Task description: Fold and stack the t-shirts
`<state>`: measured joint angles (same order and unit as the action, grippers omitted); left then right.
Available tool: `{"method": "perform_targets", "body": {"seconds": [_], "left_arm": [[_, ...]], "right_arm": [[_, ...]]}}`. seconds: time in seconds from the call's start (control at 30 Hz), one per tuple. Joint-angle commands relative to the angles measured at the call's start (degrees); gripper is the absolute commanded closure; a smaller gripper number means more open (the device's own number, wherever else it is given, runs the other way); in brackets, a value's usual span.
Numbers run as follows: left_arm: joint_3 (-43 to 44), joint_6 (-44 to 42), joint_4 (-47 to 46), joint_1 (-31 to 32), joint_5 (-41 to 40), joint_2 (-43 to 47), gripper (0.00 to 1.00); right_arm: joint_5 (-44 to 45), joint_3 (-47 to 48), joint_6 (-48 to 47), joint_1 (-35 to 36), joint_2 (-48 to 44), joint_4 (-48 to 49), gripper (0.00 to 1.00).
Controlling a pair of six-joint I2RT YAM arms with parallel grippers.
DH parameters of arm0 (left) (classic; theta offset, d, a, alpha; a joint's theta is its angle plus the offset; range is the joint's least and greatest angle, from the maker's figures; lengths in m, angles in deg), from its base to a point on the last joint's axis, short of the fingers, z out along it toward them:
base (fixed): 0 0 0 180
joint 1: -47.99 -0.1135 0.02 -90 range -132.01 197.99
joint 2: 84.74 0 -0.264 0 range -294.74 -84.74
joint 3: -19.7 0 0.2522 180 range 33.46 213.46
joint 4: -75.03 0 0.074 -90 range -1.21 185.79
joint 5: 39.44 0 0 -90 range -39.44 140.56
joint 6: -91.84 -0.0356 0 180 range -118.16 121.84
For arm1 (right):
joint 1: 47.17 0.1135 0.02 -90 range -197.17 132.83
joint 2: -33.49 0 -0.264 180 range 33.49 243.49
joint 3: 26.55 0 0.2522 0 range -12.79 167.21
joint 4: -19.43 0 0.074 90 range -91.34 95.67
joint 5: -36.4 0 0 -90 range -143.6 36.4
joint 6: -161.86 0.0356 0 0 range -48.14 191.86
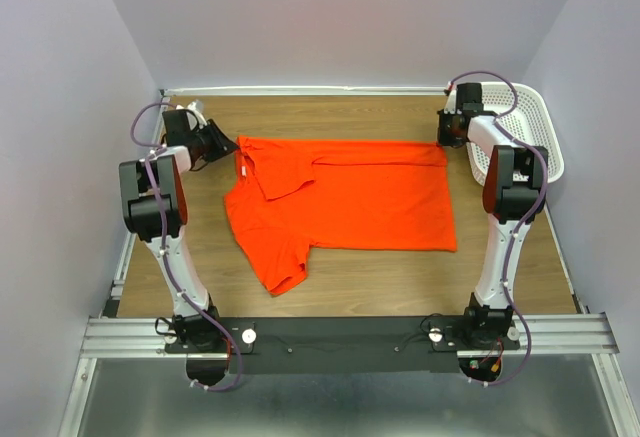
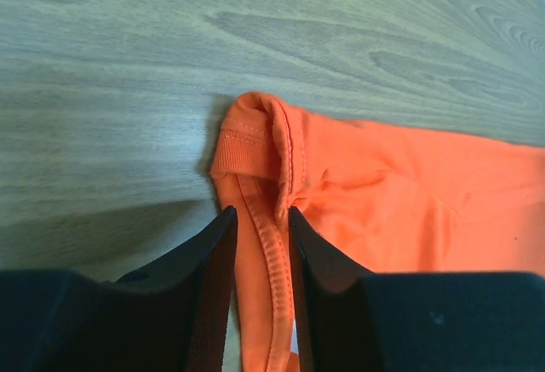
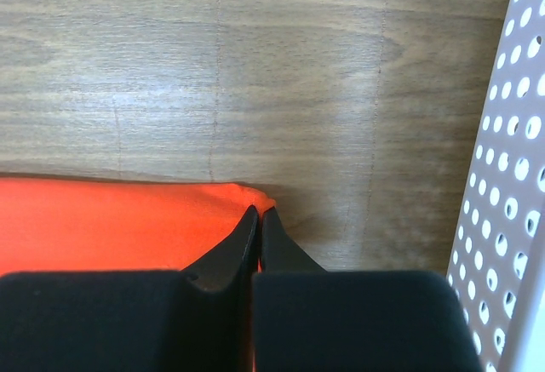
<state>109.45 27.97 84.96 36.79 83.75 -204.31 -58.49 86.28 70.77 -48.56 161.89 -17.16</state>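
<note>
Orange-red t-shirt (image 1: 350, 202) lies flat on the wooden bench (image 1: 350, 282), spread sideways between the two arms, neck end toward the left and hem toward the right. Its far sleeve is turned in over the chest and a straight crease runs along the far edge of the body, so one lengthwise fold looks to be in place. The near sleeve sticks out toward the arm bases, not yet tucked. The left gripper (image 2: 255, 227) sits at the far left corner, and its fingers (image 2: 217, 244) stand at a narrow gap with a stitched seam running between them. The wrist view is too close to be sure, but the cloth appears merely straddled rather than pinched. The right gripper (image 3: 259, 223) is at the far right corner by the hem, its fingers (image 3: 238, 244) pressed almost together on the tip of the fabric, with a thin strip of orange showing in the slit. Just beyond that hand, the white perforated basket (image 1: 535, 122) stands at the bench's right edge, close to the shirt but apart from it. I judge the task to be early. The near half has to come over, then the crosswise folds, and nothing is stacked yet; only this one garment is in view.
</note>
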Motion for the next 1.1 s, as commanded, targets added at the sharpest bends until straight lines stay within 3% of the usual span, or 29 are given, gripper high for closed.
{"method": "perform_targets", "body": {"seconds": [0.0, 0.4, 1.07], "left_arm": [[0.3, 0.67, -4.07, -1.1, -0.76, 4.26, 0.59], [7.42, 2.96, -2.23, -0.05, 3.72, -4.44, 0.57], [13.84, 4.11, 2.25, 2.59, 0.3, -8.93, 0.58]], "right_arm": [[-1.79, 1.31, -0.76, -0.81, 1.59, -0.64, 0.93], [-2.32, 1.13, -0.76, -0.81, 2.03, -0.64, 0.94], [-2.59, 1.13, -0.85, -0.81, 1.94, -0.64, 0.93]]}}
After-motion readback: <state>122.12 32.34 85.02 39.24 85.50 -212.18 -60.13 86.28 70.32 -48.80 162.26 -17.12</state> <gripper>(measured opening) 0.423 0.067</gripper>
